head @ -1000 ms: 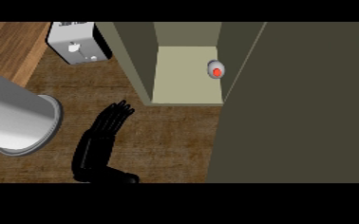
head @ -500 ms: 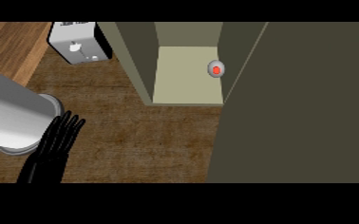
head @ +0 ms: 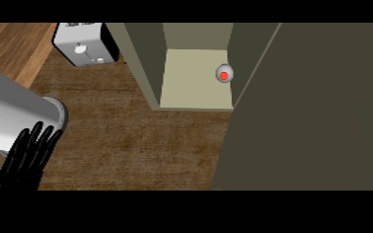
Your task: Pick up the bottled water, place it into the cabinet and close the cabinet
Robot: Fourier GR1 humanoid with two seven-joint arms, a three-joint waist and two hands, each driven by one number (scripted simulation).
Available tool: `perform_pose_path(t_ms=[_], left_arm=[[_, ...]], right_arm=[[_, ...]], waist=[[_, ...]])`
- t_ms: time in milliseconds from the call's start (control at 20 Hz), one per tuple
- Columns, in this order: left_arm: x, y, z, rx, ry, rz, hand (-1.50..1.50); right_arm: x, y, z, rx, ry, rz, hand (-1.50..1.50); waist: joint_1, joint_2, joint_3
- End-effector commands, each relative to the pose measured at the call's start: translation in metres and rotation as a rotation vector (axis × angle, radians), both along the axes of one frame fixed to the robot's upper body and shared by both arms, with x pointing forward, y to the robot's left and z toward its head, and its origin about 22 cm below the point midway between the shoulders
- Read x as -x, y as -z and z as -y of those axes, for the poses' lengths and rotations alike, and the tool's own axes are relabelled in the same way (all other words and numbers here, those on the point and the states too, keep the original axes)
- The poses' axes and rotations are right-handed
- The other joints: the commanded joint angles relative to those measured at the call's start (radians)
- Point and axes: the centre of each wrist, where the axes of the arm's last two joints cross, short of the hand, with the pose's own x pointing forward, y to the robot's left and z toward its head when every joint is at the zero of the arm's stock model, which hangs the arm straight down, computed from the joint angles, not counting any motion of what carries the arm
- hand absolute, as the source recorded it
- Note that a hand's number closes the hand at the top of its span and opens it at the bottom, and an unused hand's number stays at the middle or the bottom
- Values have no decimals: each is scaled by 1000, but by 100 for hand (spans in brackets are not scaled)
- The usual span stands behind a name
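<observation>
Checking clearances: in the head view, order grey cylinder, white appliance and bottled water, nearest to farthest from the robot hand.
1. grey cylinder, left edge, beside the robot hand.
2. white appliance, upper left.
3. bottled water, inside the cabinet.

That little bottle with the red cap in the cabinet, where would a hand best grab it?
Probably round the body of the bottled water, below its cap, coming in through the cabinet's open front. It stands upright close against the right side, so only front and left look free.
</observation>
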Motion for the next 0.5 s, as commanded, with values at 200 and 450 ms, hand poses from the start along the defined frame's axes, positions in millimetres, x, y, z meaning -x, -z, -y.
perform_pose_path(t_ms=[200, 450], left_arm=[[15, -20, -12, -15, 23, -9, -150], [14, -38, -11, -2, 42, 0, -150]], right_arm=[[13, -25, -66, 71, 26, 161, 150], [14, -30, -140, 76, 43, 159, 150]], waist=[[14, -6, -1], [14, 5, 2]])
